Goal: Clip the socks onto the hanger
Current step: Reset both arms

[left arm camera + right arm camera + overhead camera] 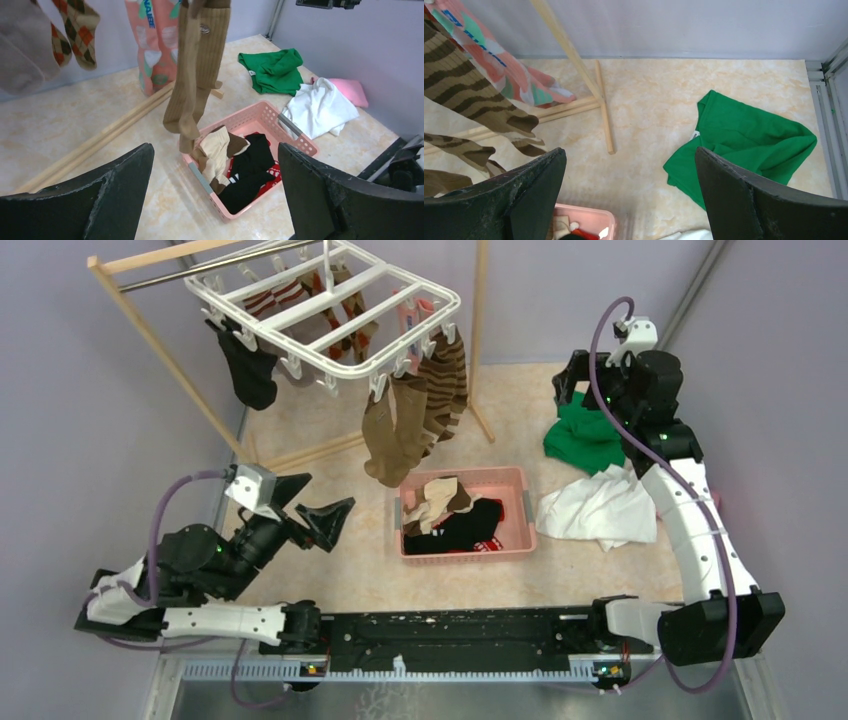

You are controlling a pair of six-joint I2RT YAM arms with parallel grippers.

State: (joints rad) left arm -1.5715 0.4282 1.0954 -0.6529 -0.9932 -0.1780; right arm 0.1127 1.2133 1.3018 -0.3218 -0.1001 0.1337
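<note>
**Left gripper, right gripper both spread, nothing held; socks part hung, part in basket**

Left gripper (312,505): jaws wide apart and empty, raised left of the pink basket (521,508). Right gripper (630,154): jaws likewise wide and empty, above the green cloth (585,435).

Hanger (422,284): white grid frame, tilted, hanging from the wooden rack (160,340). Clipped under it:
- black sock (248,365), left edge
- plain brown pair (395,435), long, ribbed, toes reaching the basket's far rim
- brown-cream striped pair (447,380), right corner
- argyle socks (75,27)
- pink-teal sock (155,45)

Basket: a cream-and-brown sock (440,502) lies over black fabric (475,525) with some red showing.

Unclear: hanger hook is cut off at the top edge. Clip jaws are too small to read. Argyle socks are half hidden behind the bars in the top view. Cannot count the items in the basket.
</note>
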